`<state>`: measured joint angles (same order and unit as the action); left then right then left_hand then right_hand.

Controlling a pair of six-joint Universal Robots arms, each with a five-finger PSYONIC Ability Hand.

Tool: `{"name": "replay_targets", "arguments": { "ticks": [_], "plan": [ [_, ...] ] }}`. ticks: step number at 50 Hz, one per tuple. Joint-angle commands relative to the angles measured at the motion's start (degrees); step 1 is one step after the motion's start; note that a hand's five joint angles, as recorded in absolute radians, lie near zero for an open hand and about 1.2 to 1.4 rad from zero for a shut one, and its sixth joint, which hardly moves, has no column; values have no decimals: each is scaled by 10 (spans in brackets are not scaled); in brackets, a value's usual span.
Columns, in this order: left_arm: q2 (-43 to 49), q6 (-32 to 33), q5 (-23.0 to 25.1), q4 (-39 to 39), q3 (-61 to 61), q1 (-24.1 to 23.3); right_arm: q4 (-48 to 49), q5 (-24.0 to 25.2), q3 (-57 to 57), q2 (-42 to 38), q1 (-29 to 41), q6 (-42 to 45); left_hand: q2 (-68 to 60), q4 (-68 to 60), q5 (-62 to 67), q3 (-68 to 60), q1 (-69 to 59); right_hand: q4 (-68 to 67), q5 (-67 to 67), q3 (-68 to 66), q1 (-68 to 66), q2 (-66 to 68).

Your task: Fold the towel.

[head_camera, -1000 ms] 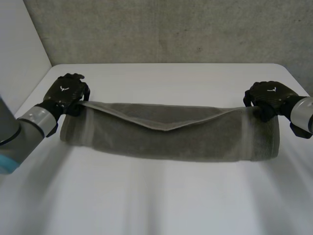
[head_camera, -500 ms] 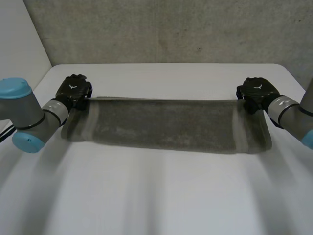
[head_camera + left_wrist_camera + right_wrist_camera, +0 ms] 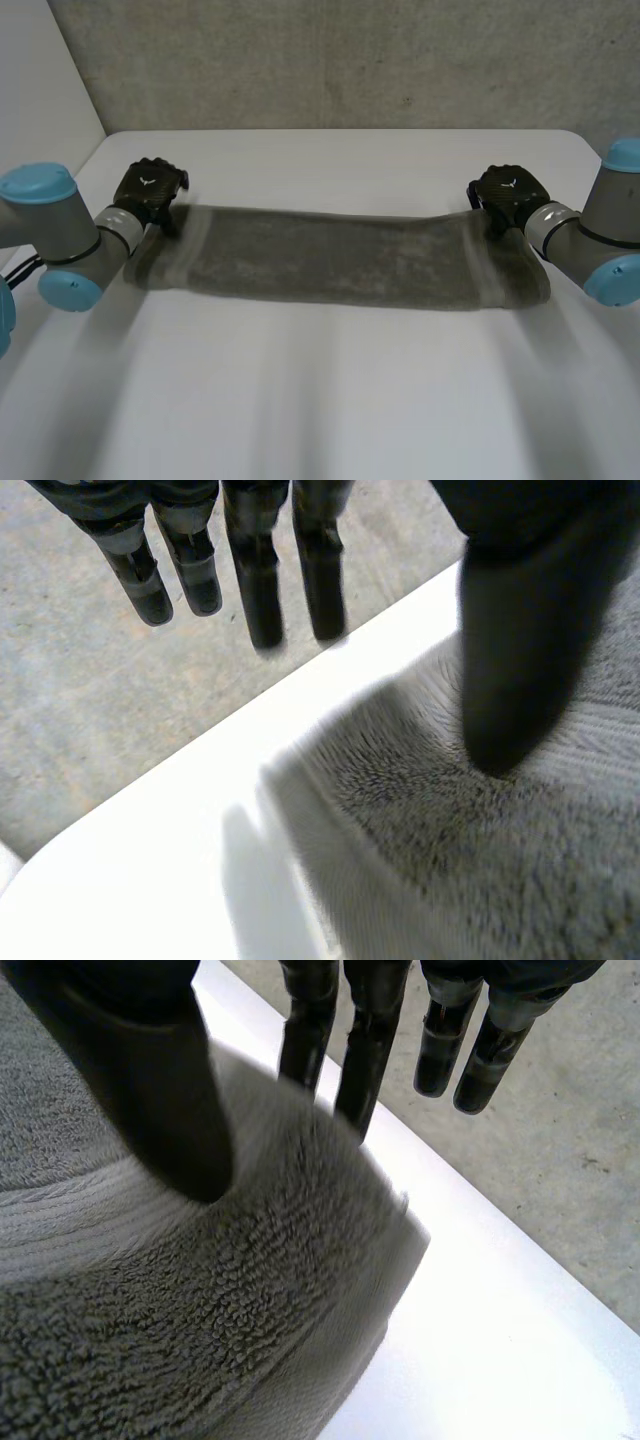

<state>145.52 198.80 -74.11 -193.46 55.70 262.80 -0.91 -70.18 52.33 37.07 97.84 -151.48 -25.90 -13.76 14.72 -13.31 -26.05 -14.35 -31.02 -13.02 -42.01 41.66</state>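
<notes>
Where the towel [image 3: 330, 262] ends, left robot hand [image 3: 148, 188] and right robot hand [image 3: 508, 190], both unclenched.

White table [image 3: 350, 400] against a grey concrete wall [image 3: 350, 60]

One towel [image 3: 330, 262]; one table [image 3: 330, 410]; two hands: left robot hand [image 3: 149, 189], right robot hand [image 3: 509, 191].

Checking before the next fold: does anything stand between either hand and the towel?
Nothing visible does. The left hand and the right hand each sit at a far corner of the towel, thumbs over the cloth.
</notes>
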Motion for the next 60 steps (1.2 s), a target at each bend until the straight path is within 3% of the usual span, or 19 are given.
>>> {"name": "replay_targets", "arguments": {
  "ticks": [1,8,12,17,23,25,32,39,50,55,60],
  "plan": [
    [-14,47,-63,12,-1,-7,2,-17,14,12,4,2,137,38,-125,33,138,44,310,30,320,-317],
    [-56,51,-82,23,15,-15,25,-14,51,73,8,-3,137,38,-125,33,138,44,310,30,320,-317],
    [-95,43,-82,29,47,-15,92,-15,104,148,8,-31,125,38,-113,33,126,44,310,30,320,-317],
    [-205,-7,-76,27,145,-15,122,-19,188,241,2,-73,110,38,-98,33,111,44,310,30,320,-317],
    [-291,-64,-63,17,241,-15,87,-19,283,322,0,-86,111,38,-100,33,113,44,310,30,320,-317],
    [-336,-93,-40,-2,308,-14,20,-17,338,348,0,-86,111,38,-100,33,113,44,310,30,320,-317],
    [-381,-105,-17,-54,415,-15,-27,-15,409,343,-13,-75,111,38,-100,33,113,44,310,30,320,-317],
    [-383,-106,-17,-89,447,-26,50,-11,451,307,-33,-16,111,38,-100,33,113,44,310,30,320,-317],
    [-381,-107,-19,-96,461,-26,115,-9,446,251,-50,-8,116,38,-105,33,118,44,213,30,223,-220],
    [-381,-107,-19,-96,461,-26,153,-8,443,230,-51,-7,116,38,-105,33,118,44,116,30,126,-122],
    [-381,-107,-20,-104,463,-26,166,-7,437,214,-51,-7,120,38,-108,33,121,44,-79,30,-69,73]
  ]
}}
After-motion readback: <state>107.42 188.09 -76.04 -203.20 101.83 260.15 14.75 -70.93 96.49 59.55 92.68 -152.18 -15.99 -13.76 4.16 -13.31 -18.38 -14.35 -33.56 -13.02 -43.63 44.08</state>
